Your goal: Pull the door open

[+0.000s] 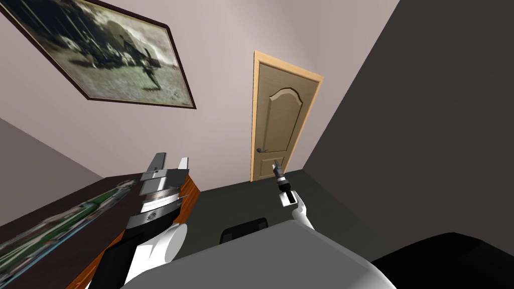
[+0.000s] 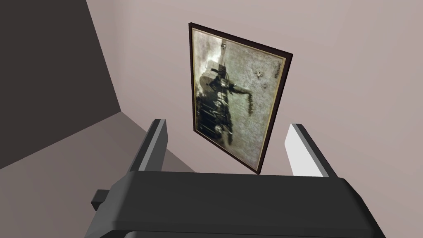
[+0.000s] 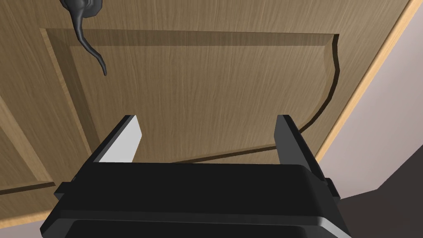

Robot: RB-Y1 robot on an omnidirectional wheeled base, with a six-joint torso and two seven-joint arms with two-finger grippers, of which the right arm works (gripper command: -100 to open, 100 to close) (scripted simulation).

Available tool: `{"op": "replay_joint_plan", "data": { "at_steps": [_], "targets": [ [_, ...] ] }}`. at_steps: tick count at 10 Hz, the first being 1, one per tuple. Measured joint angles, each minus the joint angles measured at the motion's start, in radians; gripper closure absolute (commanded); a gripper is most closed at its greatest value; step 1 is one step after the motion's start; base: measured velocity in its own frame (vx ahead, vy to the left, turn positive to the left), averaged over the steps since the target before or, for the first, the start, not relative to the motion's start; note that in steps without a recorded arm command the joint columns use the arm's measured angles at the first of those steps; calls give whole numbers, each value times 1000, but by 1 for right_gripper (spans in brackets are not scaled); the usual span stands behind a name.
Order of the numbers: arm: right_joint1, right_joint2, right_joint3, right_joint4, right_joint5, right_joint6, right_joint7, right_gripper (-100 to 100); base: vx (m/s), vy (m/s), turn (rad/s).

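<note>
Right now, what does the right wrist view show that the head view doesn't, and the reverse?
The right wrist view adds the right gripper open with nothing between its fingers, facing the raised panel of the door, and the dark lever handle off to one side, clear of the fingers. The head view adds the whole door shut in its light frame, the left gripper raised and open below a framed picture, and a dark wall on my right. Both share the door, its handle and the right gripper near it.

The door (image 1: 278,120) is tan woodgrain in a paler frame (image 3: 365,82); its lever handle (image 3: 86,43) seems dark grey.
</note>
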Motion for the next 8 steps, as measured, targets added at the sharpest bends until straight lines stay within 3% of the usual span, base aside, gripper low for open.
{"op": "replay_joint_plan", "data": {
  "at_steps": [8],
  "targets": [
    [-113, -21, -17, 256, 40, -37, -24, -100, 98, -4, -1]
  ]
}}
